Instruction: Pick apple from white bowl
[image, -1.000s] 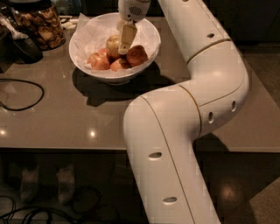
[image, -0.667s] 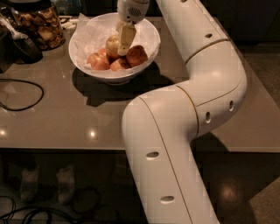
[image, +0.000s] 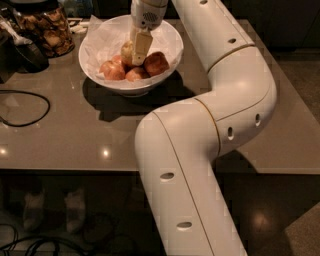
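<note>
Although the end effector (image: 138, 50) has hardly moved, staying low at the centre of the white bowl (image: 170, 36) against the pale apple (image: 126, 52) still resting there, whether it grips cannot be told; lifting seemingly remains ahead.

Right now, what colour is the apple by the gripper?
Pale yellow apple, camera view; gripper sits in white bowl.
</note>
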